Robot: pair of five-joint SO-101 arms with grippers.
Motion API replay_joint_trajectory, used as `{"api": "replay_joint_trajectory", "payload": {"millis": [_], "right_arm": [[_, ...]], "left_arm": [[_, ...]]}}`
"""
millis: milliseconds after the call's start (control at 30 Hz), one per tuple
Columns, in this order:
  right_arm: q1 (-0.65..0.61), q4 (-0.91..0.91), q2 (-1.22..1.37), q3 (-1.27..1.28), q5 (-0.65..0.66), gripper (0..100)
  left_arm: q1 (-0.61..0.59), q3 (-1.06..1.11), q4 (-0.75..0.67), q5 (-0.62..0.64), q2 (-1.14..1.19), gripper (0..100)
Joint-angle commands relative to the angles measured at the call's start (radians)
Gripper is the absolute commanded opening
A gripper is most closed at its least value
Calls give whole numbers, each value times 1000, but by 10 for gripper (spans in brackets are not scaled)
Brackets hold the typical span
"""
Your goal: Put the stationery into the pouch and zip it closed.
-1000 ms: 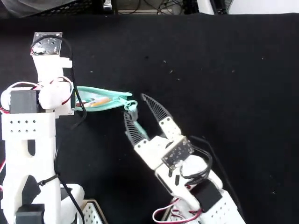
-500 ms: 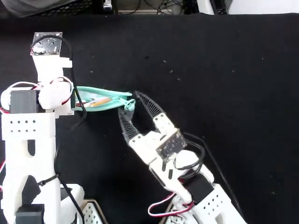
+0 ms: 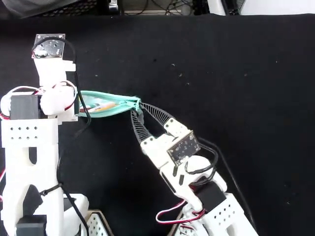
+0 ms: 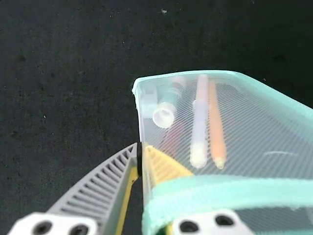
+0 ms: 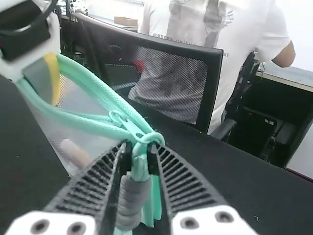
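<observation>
The teal mesh pouch [image 3: 106,102] hangs off the table, pinched at one end by my left gripper [image 4: 141,157], which is shut on its edge. Through the mesh I see an orange pen [image 4: 216,127], a white pen [image 4: 199,122] and a capped item [image 4: 164,115] inside the pouch [image 4: 244,142]. At the other end, my right gripper [image 3: 137,110] is shut on the teal zipper pull [image 5: 142,141], its fingertips [image 5: 128,152] pressing the loop from both sides. The pouch mouth [image 5: 93,105] gapes open behind the pull.
The black table [image 3: 236,78] stretches wide to the right and far side. The left arm's white body [image 3: 29,147] fills the left edge. A metal base plate [image 3: 98,222] sits at the near edge. A mesh office chair [image 5: 166,73] stands beyond the table.
My right gripper has stayed at the pouch's end and gone from open to shut on the zipper pull. The left arm and pouch have stayed put.
</observation>
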Motion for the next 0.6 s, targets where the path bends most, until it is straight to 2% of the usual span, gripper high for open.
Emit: {"api": "replay_joint_trajectory", "payload": {"millis": [0,167,333,567], "right_arm": [[12,-15,2,-30,-6,13],[14,-11,2,-45,3,12],[11,84,4,-137,127,12],[9,112,15,-254,170,12]], "left_arm": [[5,28,-14,-2,14,30],[5,18,-11,-2,3,33],[5,-59,21,0,2,37],[1,-257,110,63,2,248]]}}
